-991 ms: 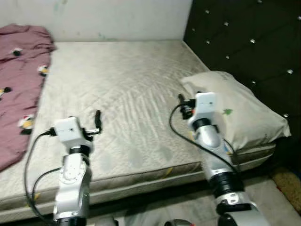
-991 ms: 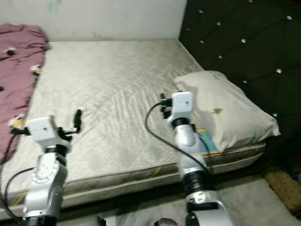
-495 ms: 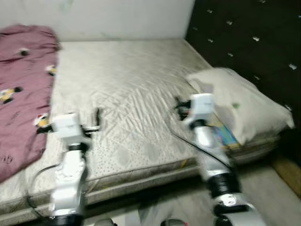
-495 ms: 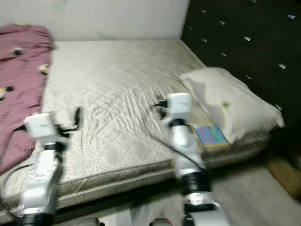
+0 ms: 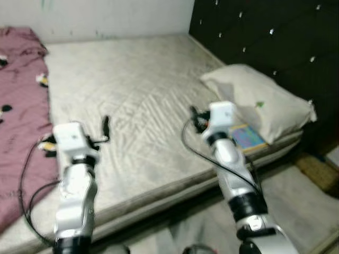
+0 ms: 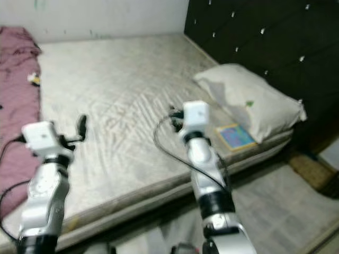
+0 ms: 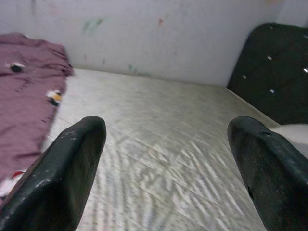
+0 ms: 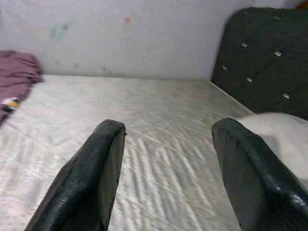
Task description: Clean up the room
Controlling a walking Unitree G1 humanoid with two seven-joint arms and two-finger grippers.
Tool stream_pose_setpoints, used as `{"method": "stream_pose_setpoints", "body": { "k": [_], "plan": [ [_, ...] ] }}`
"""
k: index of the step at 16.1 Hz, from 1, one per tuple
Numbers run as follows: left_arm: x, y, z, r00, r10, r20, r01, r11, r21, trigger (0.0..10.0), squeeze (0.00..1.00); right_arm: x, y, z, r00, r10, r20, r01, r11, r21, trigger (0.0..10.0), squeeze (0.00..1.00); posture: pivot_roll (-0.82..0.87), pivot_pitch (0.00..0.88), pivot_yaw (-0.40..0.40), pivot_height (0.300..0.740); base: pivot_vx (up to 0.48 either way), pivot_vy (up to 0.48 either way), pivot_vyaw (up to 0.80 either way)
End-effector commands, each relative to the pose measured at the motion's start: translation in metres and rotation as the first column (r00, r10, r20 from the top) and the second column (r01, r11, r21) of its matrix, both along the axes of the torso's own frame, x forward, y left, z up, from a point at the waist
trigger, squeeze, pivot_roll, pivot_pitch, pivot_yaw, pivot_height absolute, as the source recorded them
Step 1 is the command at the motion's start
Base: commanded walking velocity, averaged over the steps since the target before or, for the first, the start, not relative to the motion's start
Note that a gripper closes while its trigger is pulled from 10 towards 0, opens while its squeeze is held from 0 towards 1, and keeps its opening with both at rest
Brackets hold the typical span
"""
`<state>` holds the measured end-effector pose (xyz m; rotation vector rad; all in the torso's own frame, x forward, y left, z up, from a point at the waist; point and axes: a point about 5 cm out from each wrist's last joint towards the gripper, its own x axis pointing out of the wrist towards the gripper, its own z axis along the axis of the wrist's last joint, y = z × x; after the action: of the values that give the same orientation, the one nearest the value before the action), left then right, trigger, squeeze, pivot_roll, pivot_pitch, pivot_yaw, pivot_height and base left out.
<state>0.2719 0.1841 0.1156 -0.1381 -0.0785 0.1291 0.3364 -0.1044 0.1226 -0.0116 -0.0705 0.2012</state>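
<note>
A bare quilted mattress (image 5: 143, 90) lies before me. A crumpled pink blanket (image 5: 18, 106) with small cartoon prints covers its left side. A cream pillow (image 5: 254, 98) rests at the right end against the black tufted headboard (image 5: 265, 37). A colourful flat book (image 5: 246, 137) lies on the mattress beside the pillow's near edge. My left gripper (image 7: 168, 144) hovers open and empty over the mattress near the blanket's edge. My right gripper (image 8: 168, 144) hovers open and empty above the mattress, just left of the pillow.
The bed's near edge runs diagonally across the view, with grey floor (image 5: 302, 217) below it at the right. A brownish mat (image 5: 318, 172) lies on the floor by the headboard corner. A pale wall (image 5: 106, 16) backs the bed.
The whole view has shifted and tilted, so the camera moved; the bed edge now slants and more floor shows at the right. Both arms keep the same raised pose, grippers open.
</note>
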Motion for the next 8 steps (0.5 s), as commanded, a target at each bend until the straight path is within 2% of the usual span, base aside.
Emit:
{"method": "stream_pose_setpoints", "body": {
  "k": [1,4,8],
  "plan": [
    [0.0018,-0.0113,-0.0007,0.999,-0.032,-0.006,0.032,0.999,-0.018,10.0,0.0,0.0015,-0.0149,0.0009,0.999,-0.042,0.001,0.042,0.999,-0.007,10.0,0.0,0.0,0.0,-0.068,0.74,0.0,0.472,0.0],
    [0.002,-0.0112,0.0005,0.999,-0.031,0.007,0.031,0.999,-0.011,10.0,0.0,0.0012,-0.012,0.0024,1.0,-0.023,0.016,0.023,1.0,-0.021,10.0,0.0,0.0,0.0,-0.068,0.74,0.0,0.469,0.0],
    [0.0028,-0.0102,0.001,1.0,-0.024,0.007,0.024,1.0,0.011,10.0,0.0,0.0009,-0.0088,0.0034,1.0,-0.01,0.03,0.011,0.999,-0.033,10.0,0.0,0.0,0.0,-0.07,0.74,0.0,0.0,0.8]
  ]
}}
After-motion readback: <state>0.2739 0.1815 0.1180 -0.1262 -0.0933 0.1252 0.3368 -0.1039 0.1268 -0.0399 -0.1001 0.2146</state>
